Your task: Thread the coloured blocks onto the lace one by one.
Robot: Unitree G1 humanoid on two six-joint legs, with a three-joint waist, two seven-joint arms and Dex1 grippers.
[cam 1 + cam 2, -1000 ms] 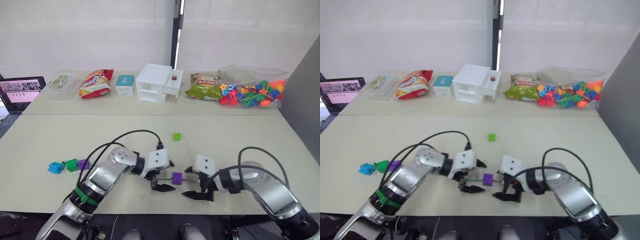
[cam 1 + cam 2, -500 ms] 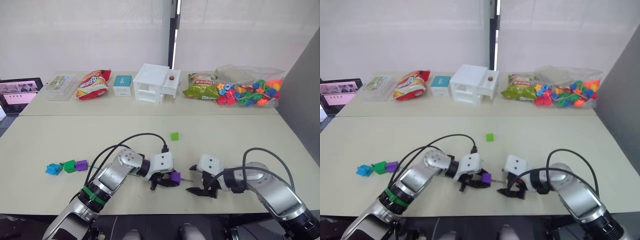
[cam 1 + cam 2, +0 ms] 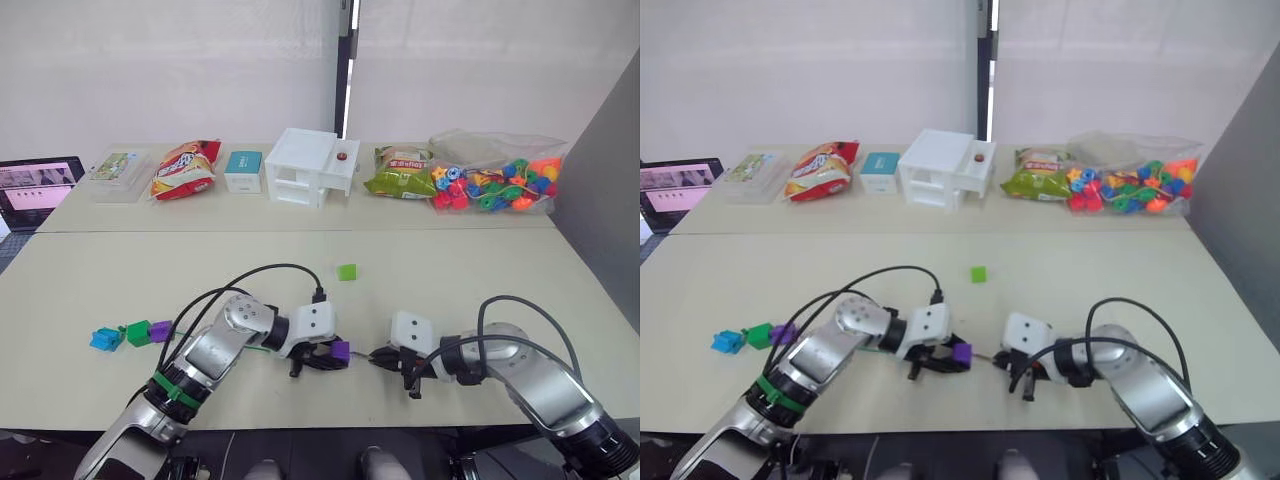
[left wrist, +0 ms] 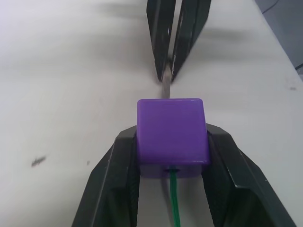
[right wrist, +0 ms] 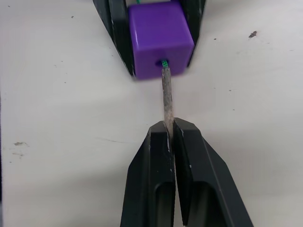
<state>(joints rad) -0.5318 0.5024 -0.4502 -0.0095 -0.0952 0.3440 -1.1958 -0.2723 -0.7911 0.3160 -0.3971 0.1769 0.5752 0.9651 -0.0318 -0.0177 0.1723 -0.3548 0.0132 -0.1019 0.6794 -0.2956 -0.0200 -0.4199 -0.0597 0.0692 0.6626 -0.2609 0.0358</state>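
Observation:
My left gripper (image 4: 173,138) is shut on a purple block (image 4: 173,135), low over the table near its front edge. The green lace (image 4: 174,198) enters the block's hole, and its brownish stiff tip (image 5: 166,101) sticks out the far side. My right gripper (image 5: 170,128) is shut on that tip, a short gap from the block (image 5: 160,40). A light green block (image 3: 347,272) lies alone farther back. Blue (image 3: 104,338), dark green (image 3: 139,332) and purple (image 3: 161,330) blocks sit in a row at the left.
Along the back stand a clear bag of mixed beads (image 3: 495,185), two snack bags (image 3: 188,168) (image 3: 400,172), a white drawer box (image 3: 312,166), a teal box (image 3: 245,170) and a clear box (image 3: 118,165). A screen (image 3: 38,182) sits far left.
Both grippers stood open beside the purple block a second ago. The left one closed on the block, then the right one closed on the lace tip poking out of it.

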